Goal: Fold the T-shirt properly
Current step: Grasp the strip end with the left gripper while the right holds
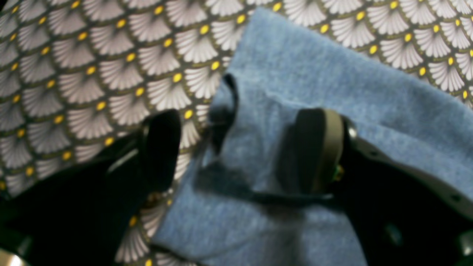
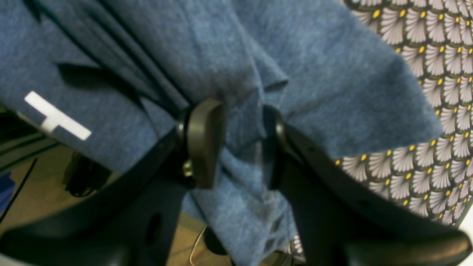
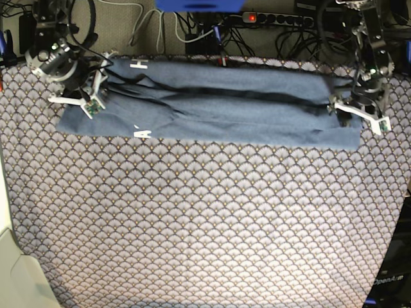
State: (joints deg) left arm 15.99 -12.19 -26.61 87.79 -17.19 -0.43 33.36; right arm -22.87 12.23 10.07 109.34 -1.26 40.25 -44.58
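Observation:
The slate-blue T-shirt (image 3: 225, 109) lies as a long creased band across the far side of the table, with bits of white lettering (image 3: 141, 133) showing. My right gripper (image 3: 90, 96) is at its left end in the base view. In the right wrist view this gripper (image 2: 239, 144) stands open, and a bunched ridge of the T-shirt (image 2: 314, 74) runs between its fingers. My left gripper (image 3: 359, 114) is at the other end. There the left gripper (image 1: 238, 147) is open wide, one finger over the tablecloth and one over the T-shirt (image 1: 314, 74), straddling its edge.
The grey scallop-patterned tablecloth (image 3: 205, 218) covers the whole table. Behind the far edge run cables and a power strip (image 3: 276, 19). Under the right gripper the shirt overhangs the table edge, with floor (image 2: 37, 177) below. A pale object (image 3: 19, 276) sits at the near left corner.

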